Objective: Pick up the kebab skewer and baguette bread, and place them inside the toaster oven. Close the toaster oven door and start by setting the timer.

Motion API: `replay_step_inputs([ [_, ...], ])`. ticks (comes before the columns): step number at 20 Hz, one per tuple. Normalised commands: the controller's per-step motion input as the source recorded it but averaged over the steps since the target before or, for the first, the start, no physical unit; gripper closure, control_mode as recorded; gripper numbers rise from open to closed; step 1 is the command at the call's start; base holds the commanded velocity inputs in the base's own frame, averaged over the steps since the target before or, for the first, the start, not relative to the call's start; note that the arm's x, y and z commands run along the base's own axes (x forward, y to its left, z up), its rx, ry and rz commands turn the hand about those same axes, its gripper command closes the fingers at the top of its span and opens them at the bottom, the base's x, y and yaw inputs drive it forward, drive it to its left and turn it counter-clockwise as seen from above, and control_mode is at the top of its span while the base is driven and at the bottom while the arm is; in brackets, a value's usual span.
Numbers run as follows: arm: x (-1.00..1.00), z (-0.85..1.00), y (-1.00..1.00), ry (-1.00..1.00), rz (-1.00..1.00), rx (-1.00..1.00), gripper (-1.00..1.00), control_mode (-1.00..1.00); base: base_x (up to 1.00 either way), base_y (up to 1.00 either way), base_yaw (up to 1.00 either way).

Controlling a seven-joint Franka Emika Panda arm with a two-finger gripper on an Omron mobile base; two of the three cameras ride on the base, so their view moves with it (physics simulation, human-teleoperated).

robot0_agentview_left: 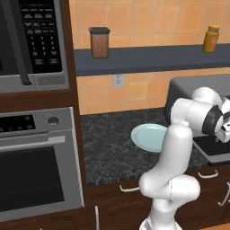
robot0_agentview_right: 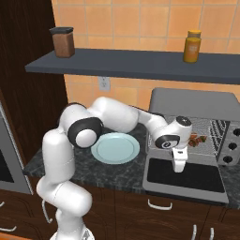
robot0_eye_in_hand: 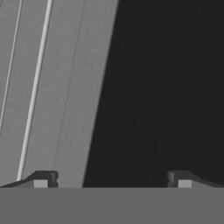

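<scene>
The toaster oven (robot0_agentview_right: 192, 101) stands at the right of the counter, also in the left base view (robot0_agentview_left: 197, 85). Its door (robot0_agentview_right: 185, 176) lies folded down flat, dark glass up. Inside, on the wire rack, lies the kebab skewer (robot0_agentview_right: 198, 139) with reddish-brown chunks. The baguette bread is hidden from me. My gripper (robot0_agentview_right: 178, 165) points straight down just above the door's inner edge, open and holding nothing. In the hand view the gripper (robot0_eye_in_hand: 112, 179) hangs over the door's dark glass (robot0_eye_in_hand: 166, 87) and its grey frame (robot0_eye_in_hand: 65, 87).
A bare light-blue plate (robot0_agentview_right: 115, 147) sits on the dark counter left of the oven. The shelf above carries a brown jar (robot0_agentview_right: 63, 42) and a yellow bottle (robot0_agentview_right: 192, 47). A microwave (robot0_agentview_left: 31, 40) and wall oven (robot0_agentview_left: 36, 170) stand far left.
</scene>
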Motion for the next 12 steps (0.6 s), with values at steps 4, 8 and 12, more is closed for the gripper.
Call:
replay_step_inputs([
  [4,0.40,-0.02,0.23,-0.09,0.00,-0.01,-1.00,-1.00,0.00,0.00,0.00],
  [8,0.29,-0.05,0.22,-0.10,0.00,0.00,-1.00,-1.00,0.00,0.00,0.00],
  [12,-0.39,0.04,0.02,-0.05,0.00,0.00,-1.00,-1.00,0.00,0.00,0.00],
])
